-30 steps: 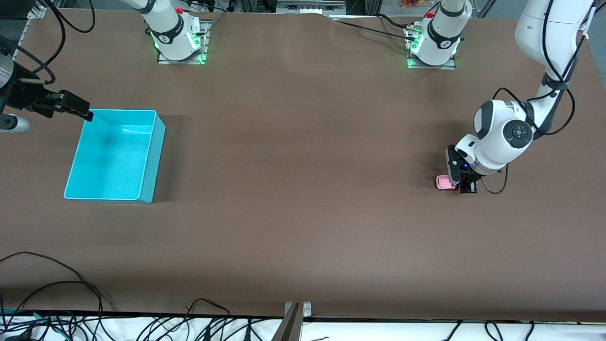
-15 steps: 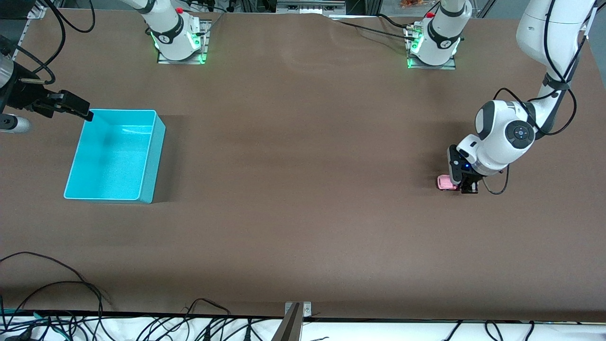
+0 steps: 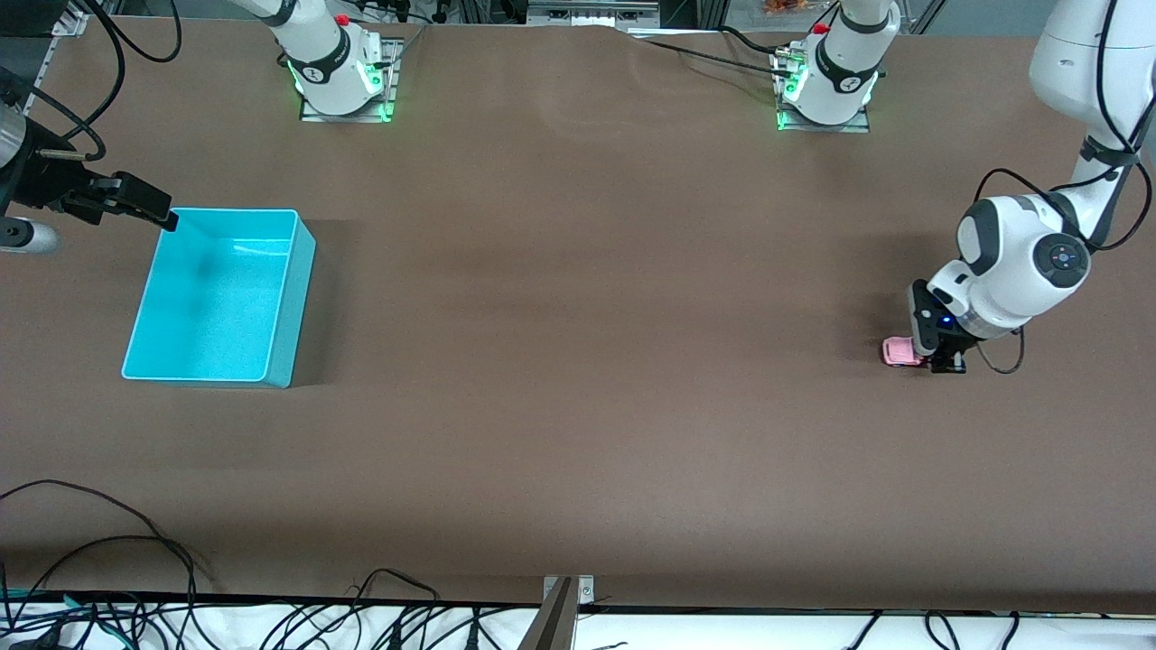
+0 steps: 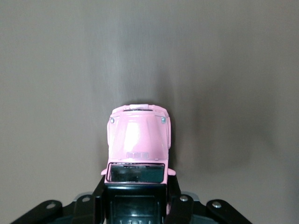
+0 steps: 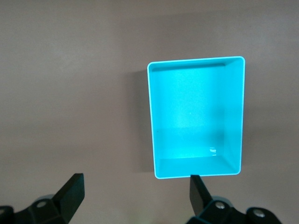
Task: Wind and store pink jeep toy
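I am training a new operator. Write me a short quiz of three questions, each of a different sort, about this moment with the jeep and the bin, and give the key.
1. True or false: the jeep lies inside the bin.
2. Multiple choice: what does the left gripper do? A. hangs open over the bin. B. is shut on the jeep, low at the table. C. waits by its base.
3. Fill in: the open right gripper is up beside the ____.

Key: 1. false, the bin has nothing in it. 2. B. 3. bin.
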Robot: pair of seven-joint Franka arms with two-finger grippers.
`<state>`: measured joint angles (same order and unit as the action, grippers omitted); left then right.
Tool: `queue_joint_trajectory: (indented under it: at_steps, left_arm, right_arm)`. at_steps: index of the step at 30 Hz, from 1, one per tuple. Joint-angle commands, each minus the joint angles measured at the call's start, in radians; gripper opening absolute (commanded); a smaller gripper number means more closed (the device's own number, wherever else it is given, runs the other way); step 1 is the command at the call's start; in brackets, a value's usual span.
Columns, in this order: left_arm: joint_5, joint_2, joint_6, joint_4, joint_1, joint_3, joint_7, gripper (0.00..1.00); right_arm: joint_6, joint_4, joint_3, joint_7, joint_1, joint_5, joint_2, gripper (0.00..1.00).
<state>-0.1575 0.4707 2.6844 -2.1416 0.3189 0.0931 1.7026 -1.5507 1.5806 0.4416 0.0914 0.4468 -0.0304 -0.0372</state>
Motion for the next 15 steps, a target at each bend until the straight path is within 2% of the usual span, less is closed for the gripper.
queue_joint_trajectory:
  at_steps: [1,15]
  left_arm:
    - [0.009,0.083,0.005,0.038,0.066,0.007,0.083,0.12]
    - [0.009,0.091,0.003,0.043,0.146,0.007,0.132,0.12]
  right_arm:
    - [0.012,-0.007,0.002,-0.015,-0.003,0.003,0.000,1.00]
    - [0.012,-0.007,0.002,-0.015,-0.003,0.003,0.000,1.00]
